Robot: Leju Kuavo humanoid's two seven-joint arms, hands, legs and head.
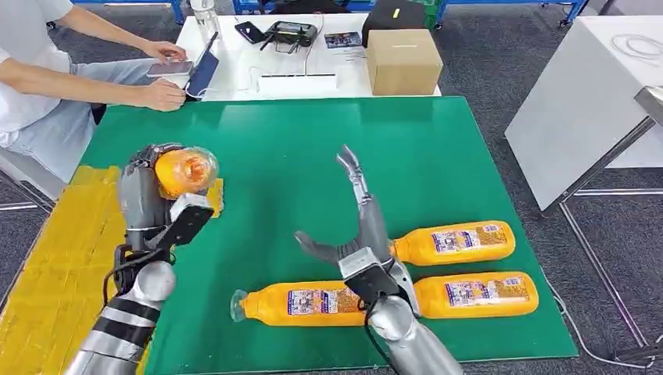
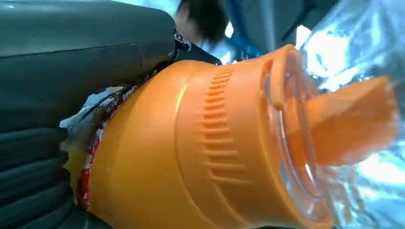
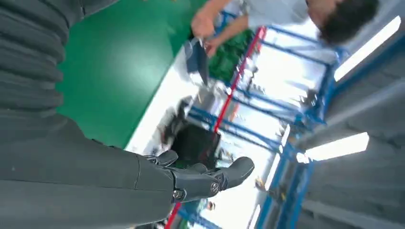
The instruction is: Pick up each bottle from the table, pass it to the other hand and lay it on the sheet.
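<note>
Orange plastic bottle (image 1: 185, 171) sits clamped in the left hand (image 1: 148, 191), above the table's left edge, its capped end toward the camera. Beside it lies the yellow sheet (image 1: 55, 266). Right hand (image 1: 356, 226) hovers with fingers spread, holding nothing, above three more orange bottles (image 1: 461, 242) lying flat on the green table (image 1: 297, 148)

I see one orange bottle (image 1: 184, 172) held up at the left, its clear cap pointing toward my camera, above the edge of the yellow sheet (image 1: 55, 266). Three more orange bottles lie on their sides on the green tabletop (image 1: 438, 164): one near the middle (image 1: 301, 303), two at the right, the near one (image 1: 477, 294) and the far one (image 1: 457, 242) parallel.
</note>
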